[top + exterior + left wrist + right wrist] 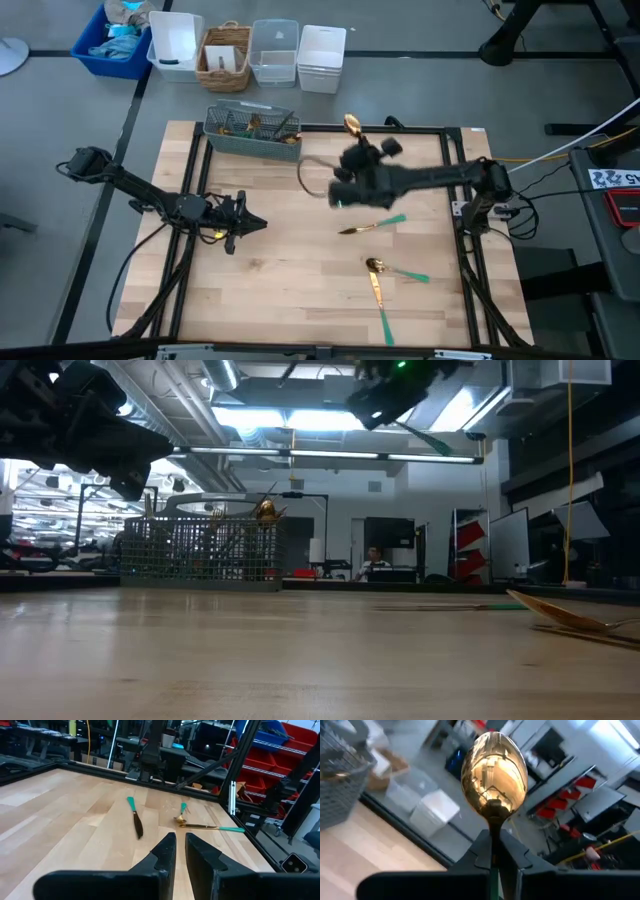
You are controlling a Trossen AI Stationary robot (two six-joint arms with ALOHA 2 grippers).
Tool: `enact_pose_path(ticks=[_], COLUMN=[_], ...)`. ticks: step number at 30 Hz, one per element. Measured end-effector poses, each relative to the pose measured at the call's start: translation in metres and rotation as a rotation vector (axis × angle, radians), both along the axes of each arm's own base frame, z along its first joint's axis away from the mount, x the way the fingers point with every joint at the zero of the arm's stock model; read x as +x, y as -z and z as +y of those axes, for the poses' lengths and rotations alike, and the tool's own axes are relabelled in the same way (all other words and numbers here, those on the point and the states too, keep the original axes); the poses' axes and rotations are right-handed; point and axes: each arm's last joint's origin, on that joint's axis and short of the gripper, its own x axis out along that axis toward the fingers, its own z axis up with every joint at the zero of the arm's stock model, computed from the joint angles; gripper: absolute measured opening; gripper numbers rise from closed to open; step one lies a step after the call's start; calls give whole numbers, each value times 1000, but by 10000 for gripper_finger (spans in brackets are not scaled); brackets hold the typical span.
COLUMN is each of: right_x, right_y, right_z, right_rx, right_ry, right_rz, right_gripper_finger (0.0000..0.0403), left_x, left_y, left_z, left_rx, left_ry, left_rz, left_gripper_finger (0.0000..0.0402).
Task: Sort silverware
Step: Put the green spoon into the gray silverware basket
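Spoon [494, 775] sits clamped in your right gripper [495, 851]: the jaws are closed on its neck, gold bowl sticking out past the fingertips. In the high view that right gripper [350, 150] is raised above the far middle of the table [290, 270], with the gold bowl [351, 124] pointing toward the far edge, near the wire basket [252, 132]. The basket stands at the far left of the table and already holds several pieces of silverware, gold ends showing above the mesh in the low view [266, 510].

Three pieces lie loose on the wood, right of centre. One [372, 226] with a teal handle lies just below the right arm. Nearer the front, a second spoon [396, 270] lies beside a long piece [380, 305] with a gold blade and teal handle; you cannot tell from above whether those two touch.

Your left gripper [258, 223] hangs over the left half of the table, well apart from all the silverware. Its fingers [167, 852] stand nearly together with a narrow gap and nothing between them.
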Motion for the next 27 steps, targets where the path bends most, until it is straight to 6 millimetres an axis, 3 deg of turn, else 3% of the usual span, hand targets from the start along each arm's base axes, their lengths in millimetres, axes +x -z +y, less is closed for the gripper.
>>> enact_pose_path(ticks=[4, 9, 17, 21, 27], right_x=[20, 49, 60, 62, 73], right_y=[-11, -24, -57, -47, -5], right_z=[-36, -76, -139, -164, -200], right_rx=[180, 431, 320, 265, 143], right_ry=[-84, -525, -911, -1119, -1286], right_rz=[51, -101, -527, -635, -742], right_gripper_finger=[14, 12, 14, 14, 15], left_x=[0, 0, 0, 0, 0], left_y=[0, 0, 0, 0, 1], left_z=[0, 0, 0, 0, 2], left_rx=[0, 0, 4, 30, 37], left_ry=[0, 0, 0, -6, -73], left_rz=[0, 1, 4, 3, 5], left_gripper_finger=[33, 33, 33, 33, 33])
